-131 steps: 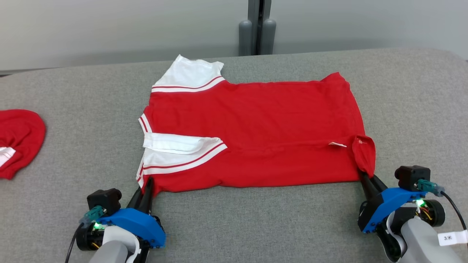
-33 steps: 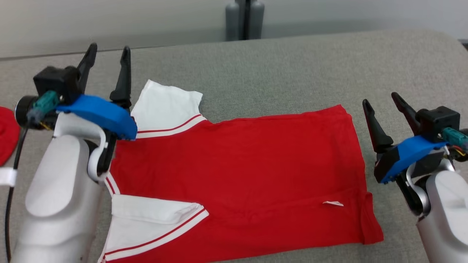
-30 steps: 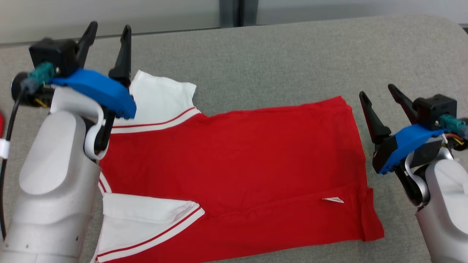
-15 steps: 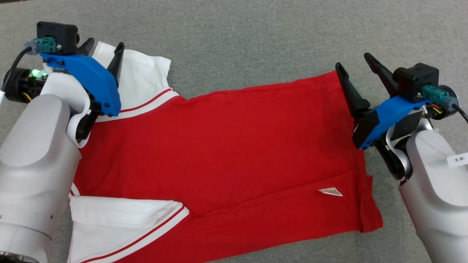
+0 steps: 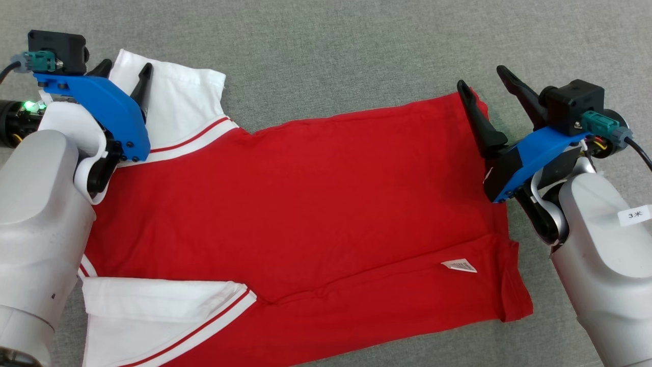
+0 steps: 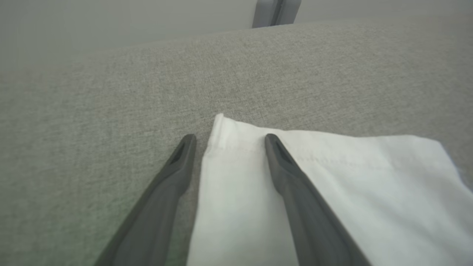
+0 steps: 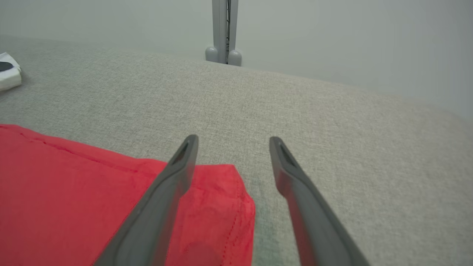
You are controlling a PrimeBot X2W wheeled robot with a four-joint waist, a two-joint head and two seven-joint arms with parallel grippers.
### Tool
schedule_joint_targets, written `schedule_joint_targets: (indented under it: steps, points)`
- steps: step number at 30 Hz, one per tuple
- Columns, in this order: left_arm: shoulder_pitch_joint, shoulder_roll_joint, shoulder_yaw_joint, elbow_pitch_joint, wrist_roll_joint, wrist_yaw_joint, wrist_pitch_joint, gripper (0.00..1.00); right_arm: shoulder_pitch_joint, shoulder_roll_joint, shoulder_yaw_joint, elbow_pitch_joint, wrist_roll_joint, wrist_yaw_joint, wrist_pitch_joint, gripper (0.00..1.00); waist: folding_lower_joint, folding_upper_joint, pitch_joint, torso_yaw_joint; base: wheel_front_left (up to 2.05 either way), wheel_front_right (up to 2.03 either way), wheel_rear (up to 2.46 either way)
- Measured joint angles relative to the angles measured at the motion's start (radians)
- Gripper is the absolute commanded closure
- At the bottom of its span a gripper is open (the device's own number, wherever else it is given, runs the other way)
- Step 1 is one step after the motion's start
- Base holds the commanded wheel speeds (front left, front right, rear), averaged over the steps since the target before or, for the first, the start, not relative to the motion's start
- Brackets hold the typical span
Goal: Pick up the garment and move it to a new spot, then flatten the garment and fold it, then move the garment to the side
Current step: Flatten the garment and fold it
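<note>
On your left, the left claw (image 5: 126, 65) is spread wide and holds nothing. It straddles the outer edge of the far sleeve (image 5: 173, 102), with one finger over white cloth and one over bare table (image 5: 331, 46). You can't tell whether the tips touch down.

In the middle, the shirt (image 5: 305, 193) lies flat across the table, collar end to your left. Its near long edge is already turned over, with the label (image 5: 459, 265) showing and the near sleeve (image 5: 163, 306) tucked in. So placing and flattening look done, and one fold looks made.

On your right, the right claw (image 5: 481, 76) is just as wide and empty, poised at the far hem corner. One finger is above the red cloth, the other off it.

The far-edge fold looks like your next job. After that come any further folds and the move aside.
</note>
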Motion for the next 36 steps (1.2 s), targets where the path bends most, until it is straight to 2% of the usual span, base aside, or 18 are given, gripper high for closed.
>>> schedule_joint_targets:
  steps: [3, 4, 5, 10, 18, 29, 30, 31, 32, 36]
  points:
    - [-0.011, -0.002, -0.013, 0.019, -0.024, 0.0, 0.004, 0.03, -0.004, 0.0, 0.01, 0.008, 0.007, 0.0, -0.005, 0.0, 0.0, 0.0, 0.002, -0.006, 0.0, 0.0, 0.0]
    - [-0.014, -0.002, -0.018, 0.024, -0.033, 0.0, 0.011, 0.42, -0.004, 0.0, 0.012, 0.011, 0.011, 0.0, -0.006, 0.0, 0.0, 0.0, 0.001, -0.008, 0.0, 0.0, 0.0]
    - [-0.017, -0.002, -0.026, 0.028, -0.038, 0.0, 0.012, 1.0, -0.005, -0.002, 0.014, 0.014, 0.013, 0.0, -0.008, 0.0, -0.0001, 0.0, 0.0, -0.009, 0.0, 0.0, 0.0]
    - [-0.017, -0.004, -0.044, 0.03, -0.088, 0.0, -0.002, 1.0, -0.006, -0.01, 0.021, 0.028, 0.026, 0.0, -0.004, 0.0, 0.0, 0.0, -0.011, -0.009, 0.0, 0.0, 0.0]
    - [-0.017, 0.015, -0.09, -0.014, -0.11, 0.0, -0.081, 1.0, -0.002, -0.03, 0.05, 0.054, 0.081, 0.0, 0.05, 0.0, 0.0, 0.0, -0.027, 0.009, 0.0, 0.0, 0.0]
    - [-0.019, 0.018, -0.169, -0.095, -0.13, 0.0, -0.125, 1.0, -0.012, -0.047, 0.076, 0.133, 0.107, 0.0, 0.127, 0.0, 0.0, 0.0, -0.026, 0.051, 0.0, 0.0, 0.0]
    - [-0.02, 0.017, -0.173, -0.1, -0.131, 0.0, -0.131, 1.0, -0.016, -0.049, 0.078, 0.142, 0.103, 0.0, 0.136, 0.51, -0.0001, 0.0, -0.027, 0.054, 0.0, 0.0, 0.0]
    - [-0.022, 0.018, -0.176, -0.106, -0.133, 0.0, -0.134, 1.0, -0.018, -0.051, 0.082, 0.146, 0.098, 0.0, 0.139, 0.86, -0.0001, 0.0, -0.027, 0.057, 0.0, 0.0, 0.0]
    - [-0.023, 0.019, -0.179, -0.112, -0.137, 0.0, -0.143, 1.0, -0.018, -0.05, 0.085, 0.146, 0.103, 0.0, 0.144, 1.0, 0.0, 0.0, -0.029, 0.058, 0.0, 0.0, 0.0]
    - [-0.023, 0.024, -0.192, -0.134, -0.148, 0.0, -0.172, 1.0, -0.016, -0.046, 0.083, 0.146, 0.113, 0.001, 0.123, 1.0, 0.0, 0.0, -0.04, 0.061, 0.0, 0.0, 0.0]
